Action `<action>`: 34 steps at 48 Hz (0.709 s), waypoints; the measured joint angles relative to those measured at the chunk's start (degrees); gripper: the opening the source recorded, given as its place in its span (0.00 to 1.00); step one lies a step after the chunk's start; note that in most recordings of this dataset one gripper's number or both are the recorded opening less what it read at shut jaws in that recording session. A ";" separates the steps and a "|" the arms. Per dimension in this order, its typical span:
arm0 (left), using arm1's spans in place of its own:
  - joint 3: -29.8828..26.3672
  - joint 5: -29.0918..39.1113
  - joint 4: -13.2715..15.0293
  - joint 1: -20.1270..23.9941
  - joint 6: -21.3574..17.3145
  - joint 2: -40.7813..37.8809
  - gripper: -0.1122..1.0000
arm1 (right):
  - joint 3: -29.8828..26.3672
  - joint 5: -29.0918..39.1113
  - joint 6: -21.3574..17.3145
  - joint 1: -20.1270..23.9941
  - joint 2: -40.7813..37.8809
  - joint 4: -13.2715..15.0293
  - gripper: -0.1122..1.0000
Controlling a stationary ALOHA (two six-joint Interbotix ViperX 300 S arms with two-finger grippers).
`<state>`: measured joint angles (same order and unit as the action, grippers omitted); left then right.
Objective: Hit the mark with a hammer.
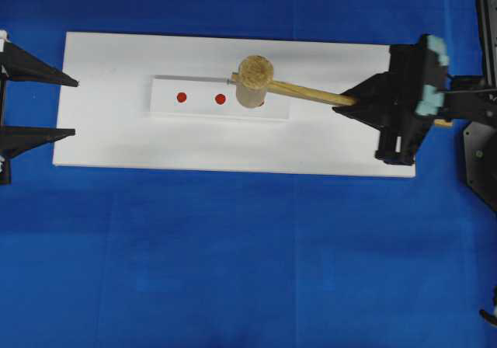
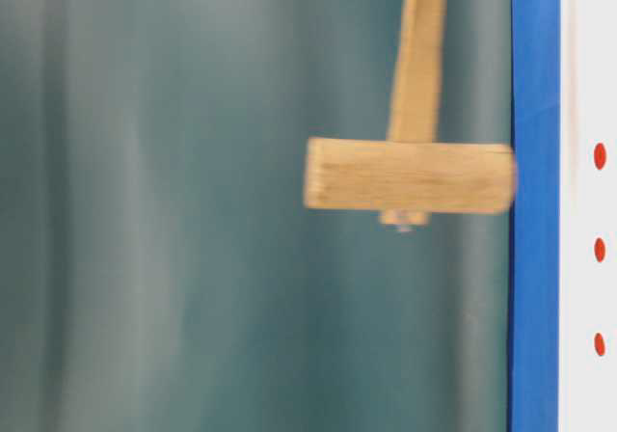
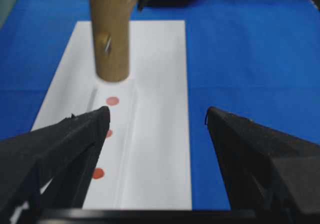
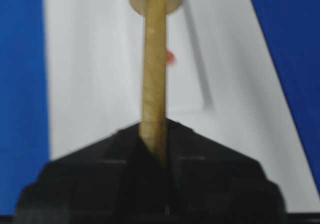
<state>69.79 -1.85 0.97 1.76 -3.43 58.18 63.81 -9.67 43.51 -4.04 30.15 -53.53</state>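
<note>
**Mallet head poised over the dotted strip**

Your right gripper [image 1: 351, 102] is clamped tight on the handle of the hammer [image 1: 255, 81], its black fingers [image 4: 105, 149] pinching the flat wood near the far end, so a short stub of handle pokes out behind the wrist. Your left gripper [image 1: 76, 107] holds nothing; its jaws stand wide apart, just over the left end of the white board [image 1: 109, 142].

The hammer is a light wooden mallet: a thick cylindrical head with visible end grain and a long, flat, pale handle that tapers toward the grip. In the left wrist view the head [image 3: 109, 34] shows a small dark spot on its side where the handle passes through.

Take the dotted strip [image 1: 167, 103] as your landmark. It is a narrow raised white strip lying lengthwise on the board, carrying red dots; two of them [image 1: 182, 97] [image 1: 220, 99] show in the overhead view left of the head. The head sits over the strip's right portion, covering it there, with a sliver of red peeking out at its lower right edge. In the table-level view the head looks close to the surface, but you cannot tell whether it touches the strip.

The board lies on a blue cloth [image 1: 233, 270] that covers the whole tabletop. A dull green backdrop [image 2: 145, 210] fills the table-level view behind the hammer.

From the strip, the handle runs right and slightly downward to your right gripper, which sits over the board's right end.
</note>
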 measured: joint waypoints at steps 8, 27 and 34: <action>0.00 0.00 0.00 0.00 0.09 0.00 0.78 | -0.09 1.32 0.00 0.18 1.14 0.09 0.12; 0.00 0.00 -0.09 0.00 0.09 0.00 0.78 | -9.14 1.49 0.00 1.76 -8.79 0.35 0.12; -0.09 0.00 0.00 0.00 0.09 0.00 0.78 | -14.94 1.76 0.09 2.02 -15.29 0.53 0.12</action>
<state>69.70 -1.85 0.97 1.76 -3.34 58.18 48.87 -7.91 43.59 -2.02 14.85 -53.00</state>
